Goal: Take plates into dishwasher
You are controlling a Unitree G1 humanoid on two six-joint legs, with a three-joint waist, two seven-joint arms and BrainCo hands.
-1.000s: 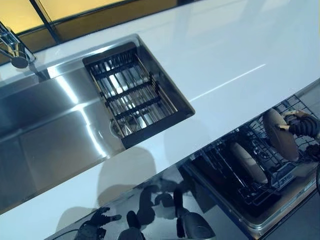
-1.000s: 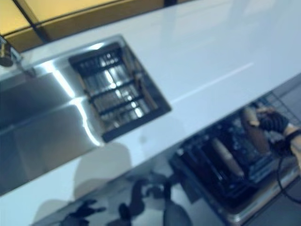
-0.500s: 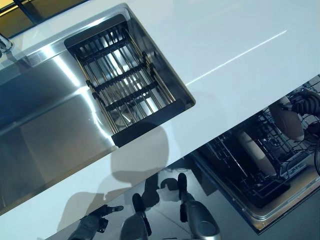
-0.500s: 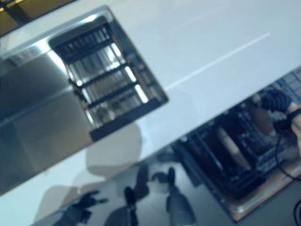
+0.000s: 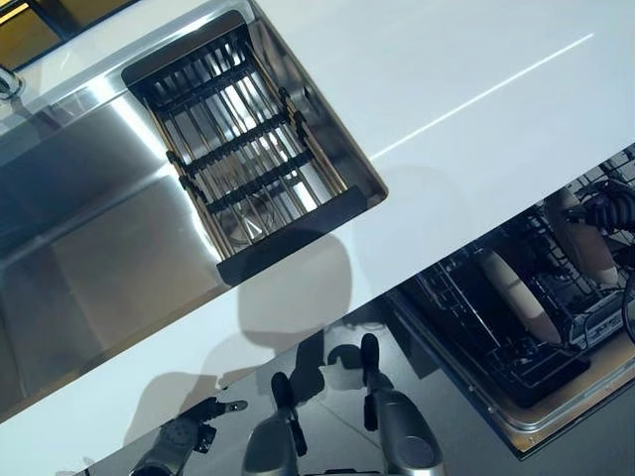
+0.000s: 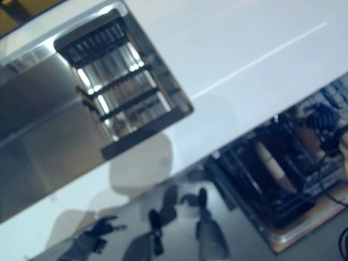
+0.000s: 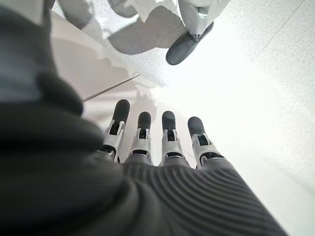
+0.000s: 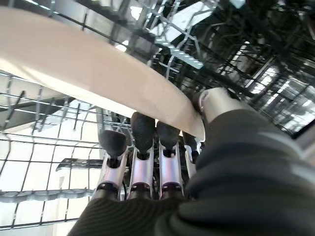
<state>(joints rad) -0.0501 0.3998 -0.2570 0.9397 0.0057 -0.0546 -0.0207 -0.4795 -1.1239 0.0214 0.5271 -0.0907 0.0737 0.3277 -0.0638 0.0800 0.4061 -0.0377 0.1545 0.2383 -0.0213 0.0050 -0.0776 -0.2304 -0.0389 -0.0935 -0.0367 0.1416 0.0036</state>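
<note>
Right robot hand (image 5: 607, 206) down at the open dishwasher rack (image 5: 516, 337), below the front edge of the white table (image 5: 476, 89). Fingers (image 8: 142, 162) on one face of a beige plate (image 8: 93, 73) and thumb (image 8: 216, 101) on the other, pinching its rim. Plate stands on edge, tilted, among the dark wire tines at the far right end of the rack. Whether its lower edge rests in a slot, cannot tell.

A second beige plate (image 5: 516, 296) is already seated on edge in the rack, nearer the middle, apart from the held one.

Left robot hand (image 5: 189, 433) hangs low by the floor in front of the table, well away from the dishwasher; fingers (image 7: 142, 135) straight and side by side, holding nothing.

Steel sink (image 5: 89, 248) set in the table, with a dark drying rack (image 5: 243, 149) sitting across its right end.
</note>
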